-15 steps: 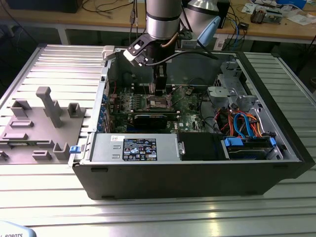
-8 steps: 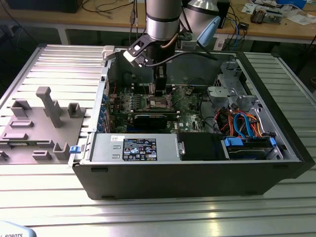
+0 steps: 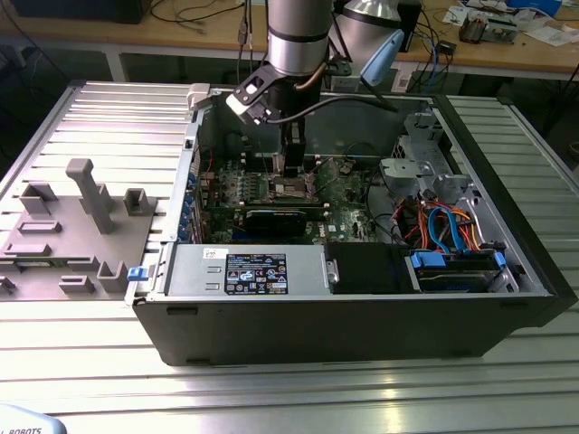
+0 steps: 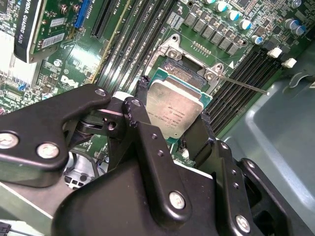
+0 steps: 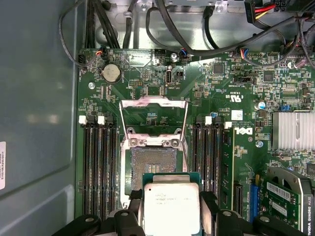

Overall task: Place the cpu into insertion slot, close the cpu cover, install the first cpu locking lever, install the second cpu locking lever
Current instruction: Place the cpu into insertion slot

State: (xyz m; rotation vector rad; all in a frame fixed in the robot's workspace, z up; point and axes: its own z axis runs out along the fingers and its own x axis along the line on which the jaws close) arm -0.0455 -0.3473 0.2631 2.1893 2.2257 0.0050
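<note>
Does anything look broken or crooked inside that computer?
Nothing looks damaged. The cpu cover is flipped open and the insertion slot lies bare, simply because the gripper holds the cpu close to it, not yet seated.

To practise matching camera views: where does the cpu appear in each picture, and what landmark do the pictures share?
Exterior view: hidden under the gripper.
Second wrist view: cpu held in the gripper, next to the insertion slot.
First wrist view: gripped cpu beside the empty slot.
Shared landmark: that slot.
</note>
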